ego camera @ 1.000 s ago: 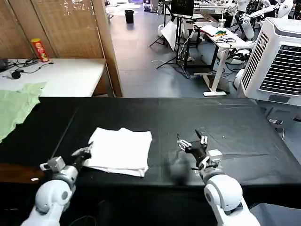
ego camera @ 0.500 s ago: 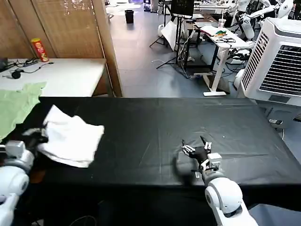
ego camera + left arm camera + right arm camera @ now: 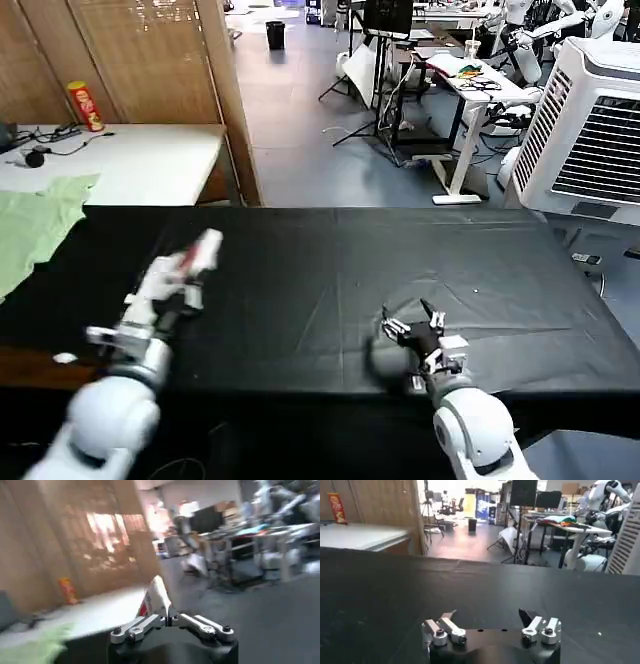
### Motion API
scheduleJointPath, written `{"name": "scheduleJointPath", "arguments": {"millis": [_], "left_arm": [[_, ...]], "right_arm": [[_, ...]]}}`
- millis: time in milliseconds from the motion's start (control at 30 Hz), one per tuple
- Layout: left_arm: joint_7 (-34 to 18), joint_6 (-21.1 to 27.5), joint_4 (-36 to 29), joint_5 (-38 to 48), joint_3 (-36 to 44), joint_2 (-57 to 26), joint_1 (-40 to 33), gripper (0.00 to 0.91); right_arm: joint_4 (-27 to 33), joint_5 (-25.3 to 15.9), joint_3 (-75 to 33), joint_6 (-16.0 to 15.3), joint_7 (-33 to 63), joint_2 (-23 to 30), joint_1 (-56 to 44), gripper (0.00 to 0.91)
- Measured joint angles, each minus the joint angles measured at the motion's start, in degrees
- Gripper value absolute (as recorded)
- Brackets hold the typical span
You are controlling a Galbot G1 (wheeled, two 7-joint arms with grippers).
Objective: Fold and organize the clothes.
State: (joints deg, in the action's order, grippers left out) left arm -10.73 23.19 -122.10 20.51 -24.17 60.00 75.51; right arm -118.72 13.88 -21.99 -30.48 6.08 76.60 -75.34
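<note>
Swung back inward from the far left, the left gripper (image 3: 190,268) now hangs above the black tabletop (image 3: 330,270), its jaws pinched on the bunched white T-shirt (image 3: 200,250). Its wrist view shows the cloth rising from between the closed tips. Over by the near edge, the right gripper (image 3: 412,328) sits spread open and empty.

No legible text, label or number anywhere.

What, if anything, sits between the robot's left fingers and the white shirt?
Nothing visible. The left gripper is pinching the white T-shirt above the black table; the right gripper sits open, well apart.
</note>
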Motion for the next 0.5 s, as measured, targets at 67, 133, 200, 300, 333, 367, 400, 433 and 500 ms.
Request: {"name": "scheduleJointPath", "arguments": {"millis": [67, 133, 200, 300, 333, 367, 400, 433, 500], "left_arm": [[-0.3, -0.3, 1.8, -0.4, 4.0, 2.7, -1.4, 0.380], [0.3, -1.0, 2.9, -0.7, 7.6, 5.2, -2.1, 0.878], [1.1, -2.1, 3.4, -1.9, 10.1, 6.7, -2.2, 0.878], [2.8, -4.7, 3.5, -5.0, 12.0, 7.2, -2.0, 0.878], [3.7, -5.5, 3.4, -5.8, 12.2, 7.2, -1.8, 0.878], [4.2, -6.4, 3.3, -6.0, 12.2, 7.1, -1.6, 0.878], [4.7, -7.1, 3.2, -5.8, 12.2, 7.0, -1.4, 0.878], [5.5, -7.9, 2.9, -5.4, 12.2, 6.9, -1.1, 0.878], [6.1, -8.7, 2.2, -5.0, 11.8, 6.6, -0.7, 0.878]], "right_arm": [[-0.3, 1.5, 0.3, -0.1, -0.1, -0.3, -0.3, 0.878], [-0.4, 2.9, 0.8, -0.2, -0.2, -0.7, -0.4, 0.878], [-0.5, 4.7, 1.6, -0.9, -0.4, -1.0, -0.2, 0.878], [-0.1, 7.1, 2.7, -1.9, -0.7, -1.0, 0.4, 0.878], [0.1, 7.9, 3.1, -2.3, -0.7, -0.9, 0.7, 0.878], [0.3, 8.7, 3.6, -2.7, -0.7, -0.8, 1.0, 0.878], [0.6, 9.6, 4.1, -3.1, -0.7, -0.6, 1.5, 0.878], [1.0, 10.6, 4.6, -3.5, -0.5, -0.4, 2.0, 0.878], [1.8, 12.5, 5.6, -4.2, -0.2, 0.1, 3.0, 0.878]]}}
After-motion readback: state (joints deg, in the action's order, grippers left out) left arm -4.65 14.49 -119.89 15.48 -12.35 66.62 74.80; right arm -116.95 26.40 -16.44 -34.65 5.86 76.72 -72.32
